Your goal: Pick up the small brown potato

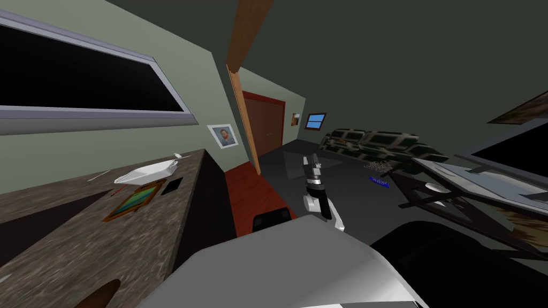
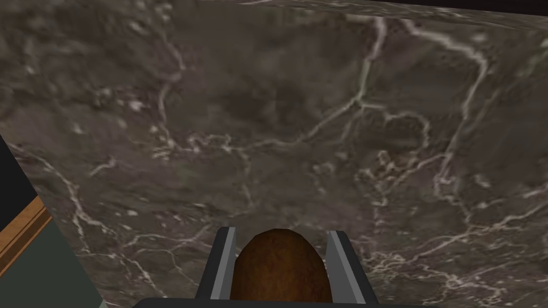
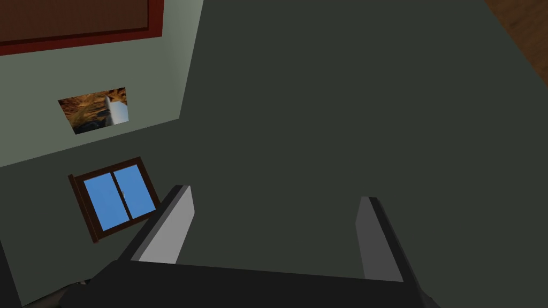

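Note:
A small brown potato sits between the two fingers of my left gripper, which press on its sides. Beyond it spreads the dark, white-veined marble countertop; I cannot tell whether the potato touches it. In the head view a brown rounded shape shows at the near end of the same countertop, on my left. My right gripper is held up in front of my chest, away from the counter; its fingers stand wide apart with nothing between them.
Farther along the counter lie a white dish, a flat framed picture and a small black square. A dark sofa and a low glass-topped table stand to the right across the dark floor. A red-brown door is ahead.

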Robot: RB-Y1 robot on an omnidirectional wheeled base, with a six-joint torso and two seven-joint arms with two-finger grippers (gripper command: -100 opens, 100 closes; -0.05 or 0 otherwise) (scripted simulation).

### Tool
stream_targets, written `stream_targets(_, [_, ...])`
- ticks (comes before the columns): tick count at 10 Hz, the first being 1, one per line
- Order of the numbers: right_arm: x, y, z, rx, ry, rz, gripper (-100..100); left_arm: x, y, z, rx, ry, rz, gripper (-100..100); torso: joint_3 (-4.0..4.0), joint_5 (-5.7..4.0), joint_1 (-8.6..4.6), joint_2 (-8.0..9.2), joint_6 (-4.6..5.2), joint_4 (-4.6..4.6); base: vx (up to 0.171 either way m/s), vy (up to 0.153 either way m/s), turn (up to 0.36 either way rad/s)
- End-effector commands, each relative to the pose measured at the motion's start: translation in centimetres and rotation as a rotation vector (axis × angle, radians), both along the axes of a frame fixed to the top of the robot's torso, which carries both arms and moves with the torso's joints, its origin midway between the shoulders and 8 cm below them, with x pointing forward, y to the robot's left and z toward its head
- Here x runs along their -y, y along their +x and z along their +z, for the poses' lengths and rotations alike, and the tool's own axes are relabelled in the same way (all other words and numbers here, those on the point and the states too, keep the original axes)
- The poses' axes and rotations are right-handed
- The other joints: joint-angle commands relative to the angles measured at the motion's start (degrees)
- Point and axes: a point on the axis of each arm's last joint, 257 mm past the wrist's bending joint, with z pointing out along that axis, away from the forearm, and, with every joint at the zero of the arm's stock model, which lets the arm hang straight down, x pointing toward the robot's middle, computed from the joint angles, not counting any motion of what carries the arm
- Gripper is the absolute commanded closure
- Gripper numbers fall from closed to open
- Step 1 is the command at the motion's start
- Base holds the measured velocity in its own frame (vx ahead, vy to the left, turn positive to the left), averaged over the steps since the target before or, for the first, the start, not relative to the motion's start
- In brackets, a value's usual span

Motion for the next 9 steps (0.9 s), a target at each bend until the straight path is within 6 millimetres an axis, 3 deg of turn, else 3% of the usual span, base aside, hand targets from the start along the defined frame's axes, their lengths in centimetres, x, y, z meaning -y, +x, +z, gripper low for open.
stream_targets(1, [0.0,0.0,0.0,0.0,0.0,0.0,0,0.0,0.0,0.0,0.0,0.0,0.0,100,0.0,0.0,0.0,0.0,0.0,0.0,0.0,0.0,0.0])
stream_targets(2, [0.0,0.0,0.0,0.0,0.0,0.0,0,0.0,0.0,0.0,0.0,0.0,0.0,0,0.0,0.0,0.0,0.0,0.0,0.0,0.0,0.0,0.0])
stream_targets(3, [0.0,0.0,0.0,0.0,0.0,0.0,0,-0.2,0.9,0.5,0.0,0.0,-0.009,100,0.0,0.0,0.0,0.0,-0.01,0.0,-0.023,-0.018,0.094])
stream_targets(7, [0.0,0.0,0.0,0.0,0.0,0.0,0,-0.7,3.6,1.9,-0.001,0.0,-0.034,100,0.09,-0.06,-0.15,0.15,-0.01,0.04,-0.041,-0.027,0.069])
stream_targets(8, [0.0,0.0,0.0,0.0,0.0,0.0,0,-0.6,3.1,1.7,-0.002,0.001,-0.028,100,0.09,-0.06,-0.16,0.15,-0.01,0.04,-0.018,-0.013,0.013])
stream_targets(9, [0.0,0.0,0.0,0.0,0.0,0.0,0,-0.6,3.2,1.8,-0.001,0.0,-0.029,0,0.07,-0.03,-0.11,0.11,-0.02,0.03,0.0,0.0,0.0])
